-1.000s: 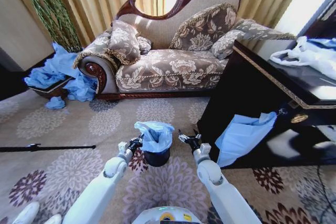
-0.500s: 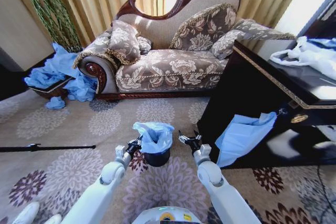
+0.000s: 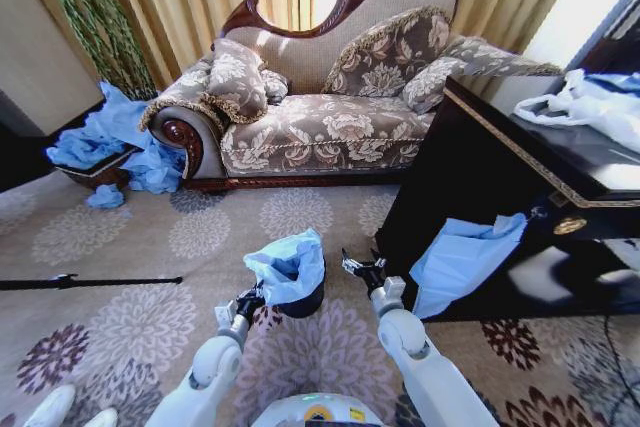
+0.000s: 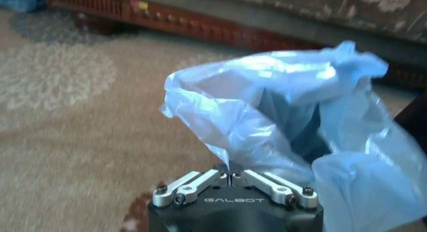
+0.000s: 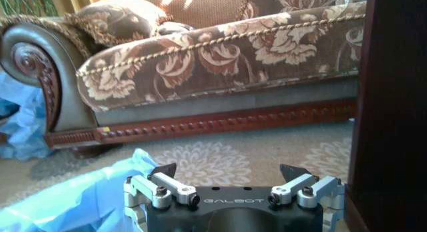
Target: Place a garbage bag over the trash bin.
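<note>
The small black trash bin [image 3: 306, 300] stands on the patterned carpet in front of me, and it looks tipped toward my left. The light-blue garbage bag [image 3: 286, 265] sits crumpled over its top, hiding most of the rim. My left gripper [image 3: 249, 300] is low at the bin's left side, shut on the bag's edge. In the left wrist view the left gripper [image 4: 230, 173] pinches the garbage bag [image 4: 267, 107], which hangs in loose folds. My right gripper [image 3: 362, 267] hovers open just right of the bin, apart from it. The right wrist view shows the open right gripper [image 5: 228, 172] with the garbage bag [image 5: 73, 202] beside it.
A floral sofa [image 3: 320, 132] stands behind the bin. A dark cabinet [image 3: 470, 177] rises close on the right, with a flat blue sheet [image 3: 460, 259] hanging on it and white bags [image 3: 590, 102] on top. A wicker basket [image 3: 95, 172] with blue bags stands far left. A black pole [image 3: 90, 281] lies on the carpet.
My left gripper has drawn back toward me and lower, pulling the bag's edge with it, so the bag now leans left. The right gripper has barely moved.
</note>
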